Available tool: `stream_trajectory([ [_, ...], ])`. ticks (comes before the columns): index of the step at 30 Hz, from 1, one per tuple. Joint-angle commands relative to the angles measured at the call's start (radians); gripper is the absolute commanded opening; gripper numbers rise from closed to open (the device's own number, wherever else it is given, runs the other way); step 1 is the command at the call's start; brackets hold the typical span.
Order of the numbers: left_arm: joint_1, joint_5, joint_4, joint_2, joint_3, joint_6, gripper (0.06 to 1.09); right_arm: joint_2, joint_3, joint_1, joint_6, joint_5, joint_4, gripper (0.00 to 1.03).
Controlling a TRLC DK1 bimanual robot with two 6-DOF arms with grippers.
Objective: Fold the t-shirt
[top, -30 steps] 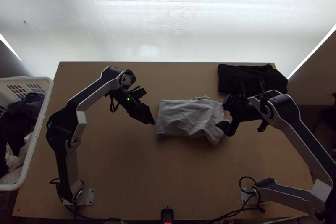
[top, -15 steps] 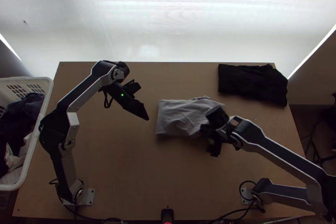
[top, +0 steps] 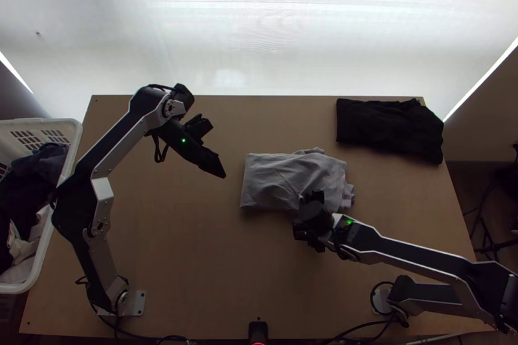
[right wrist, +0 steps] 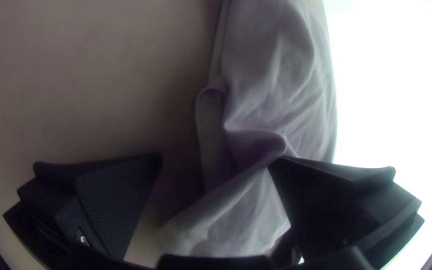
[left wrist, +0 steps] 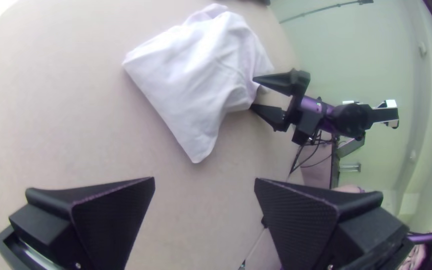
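The light grey cloth t-shirt [top: 278, 180] lies just right of the middle of the light wooden table [top: 194, 248], folded into a rough rectangle. Its long axis runs left to right; the left end is fairly straight, the right end rumpled, with loose folds. We have the right gripper [right wrist: 216, 159], with its wide flat black fingers, at the shirt's near edge, toward the rumpled end, so the cloth extends away from it, mostly to the far side and left. Its fingers stand apart, clamped on nothing: one is at the loose folds, the other over bare wood. We judge this the nearer hand and the one to tuck or square that edge; closing too shallowly could merely drag a fold. The left gripper [left wrist: 204, 181], black and likewise spread and empty, hangs off the shirt's left end, apart from it. Farther out, a folded black garment [top: 388, 128] lies at the far right corner, and a white plastic basket [top: 73, 151] of clothes stands at the left.
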Motion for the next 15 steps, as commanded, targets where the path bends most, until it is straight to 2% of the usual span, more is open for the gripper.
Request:
stream_trajectory([
  [1, 0.007, -0.006, 0.006, -0.006, 0.033, -0.023, 1.03, 0.013, -0.129, -0.002, -0.106, 0.040, 0.272, 0.98],
  [8, 0.019, -0.011, 0.006, -0.015, 0.039, -0.031, 1.03, 0.132, -0.102, -0.070, -0.158, 0.040, 0.416, 0.98],
  [14, 0.027, -0.015, 0.006, -0.023, 0.043, -0.032, 1.03, 0.295, -0.036, -0.142, -0.157, 0.038, 0.508, 0.98],
  [15, 0.028, -0.015, 0.006, -0.024, 0.043, -0.034, 1.03, 0.304, -0.025, -0.146, -0.157, 0.038, 0.508, 0.91],
])
